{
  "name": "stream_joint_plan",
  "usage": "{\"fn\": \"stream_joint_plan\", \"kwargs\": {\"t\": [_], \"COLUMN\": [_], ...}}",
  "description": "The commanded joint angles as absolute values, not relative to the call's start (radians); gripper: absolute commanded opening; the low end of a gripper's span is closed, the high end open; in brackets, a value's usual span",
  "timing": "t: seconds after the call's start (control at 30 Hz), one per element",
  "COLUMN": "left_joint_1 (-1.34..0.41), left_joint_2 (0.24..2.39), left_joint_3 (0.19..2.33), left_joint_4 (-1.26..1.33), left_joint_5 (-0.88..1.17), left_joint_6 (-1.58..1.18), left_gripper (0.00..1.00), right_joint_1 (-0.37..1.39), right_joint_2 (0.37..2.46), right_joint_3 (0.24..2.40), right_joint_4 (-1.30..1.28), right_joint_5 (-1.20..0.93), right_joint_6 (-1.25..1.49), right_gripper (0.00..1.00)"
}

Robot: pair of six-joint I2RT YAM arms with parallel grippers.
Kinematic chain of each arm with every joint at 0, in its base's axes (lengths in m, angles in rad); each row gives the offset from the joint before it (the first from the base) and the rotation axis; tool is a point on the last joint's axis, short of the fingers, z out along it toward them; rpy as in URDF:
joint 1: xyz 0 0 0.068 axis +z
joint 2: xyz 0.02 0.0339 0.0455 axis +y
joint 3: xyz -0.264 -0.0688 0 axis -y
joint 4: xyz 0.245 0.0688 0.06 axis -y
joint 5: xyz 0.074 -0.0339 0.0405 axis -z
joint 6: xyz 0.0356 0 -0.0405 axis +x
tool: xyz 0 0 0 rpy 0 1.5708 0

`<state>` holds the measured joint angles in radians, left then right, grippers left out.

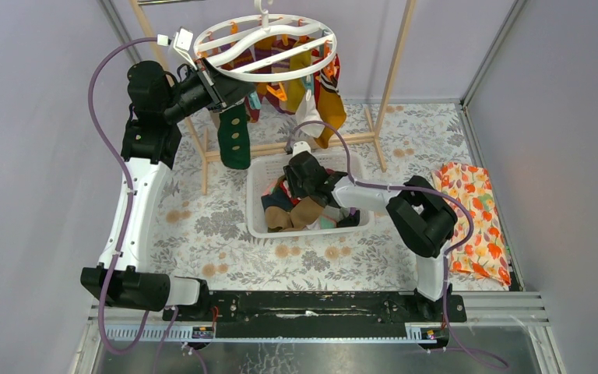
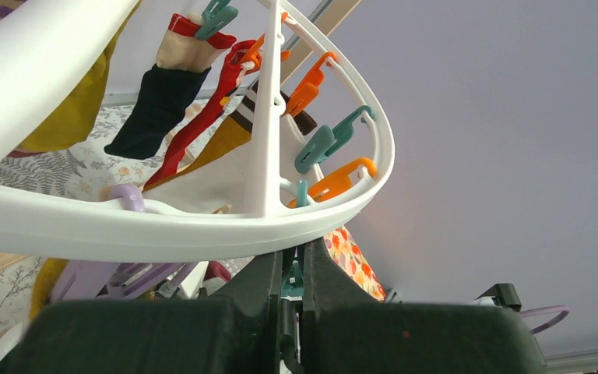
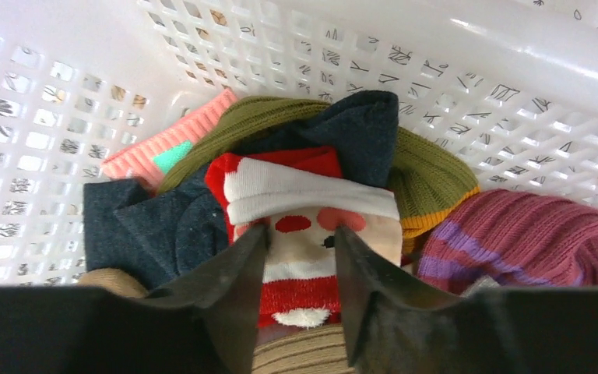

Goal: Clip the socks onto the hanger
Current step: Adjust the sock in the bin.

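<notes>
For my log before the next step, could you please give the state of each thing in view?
Hanger: hung up, several socks clipped on.
Left end effector: shut on a teal clip.
Right end effector: open, astride the Santa sock.
Basket: holding loose socks.
Orange cloth: lying flat.

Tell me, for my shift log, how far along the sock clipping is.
Done: several socks hang from the hanger. In hand: the left gripper pinches a teal clip under the ring; the right gripper, open, straddles a Santa sock in the basket. Left: that sock and the pile around it.
</notes>
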<state>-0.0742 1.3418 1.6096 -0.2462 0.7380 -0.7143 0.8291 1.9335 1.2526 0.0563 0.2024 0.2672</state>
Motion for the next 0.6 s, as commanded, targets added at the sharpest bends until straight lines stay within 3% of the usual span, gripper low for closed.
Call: {"fn": "stream_joint_plan", "kwargs": {"t": [0.0, 0.17, 0.57], "left_joint_1": [-0.075, -0.075, -0.074], "left_joint_2": [1.347, 1.345, 1.345], "left_joint_3": [1.636, 1.638, 1.653], "left_joint_4": [-0.268, -0.277, -0.278], "left_joint_5": [0.762, 0.761, 0.767], "left_joint_6": [-0.688, -0.672, -0.665], "left_gripper": [0.00, 0.00, 0.00], "right_joint_1": [0.831, 0.831, 0.832], "right_joint_2": [1.939, 1.899, 1.660], "right_joint_3": [1.309, 1.305, 1.357], "right_joint_4": [0.048, 0.071, -0.105], "right_joint_5": [0.258, 0.225, 0.077], "right_joint_6": [0.230, 0.230, 0.320], "right_gripper": [0.40, 0.01, 0.00]}}
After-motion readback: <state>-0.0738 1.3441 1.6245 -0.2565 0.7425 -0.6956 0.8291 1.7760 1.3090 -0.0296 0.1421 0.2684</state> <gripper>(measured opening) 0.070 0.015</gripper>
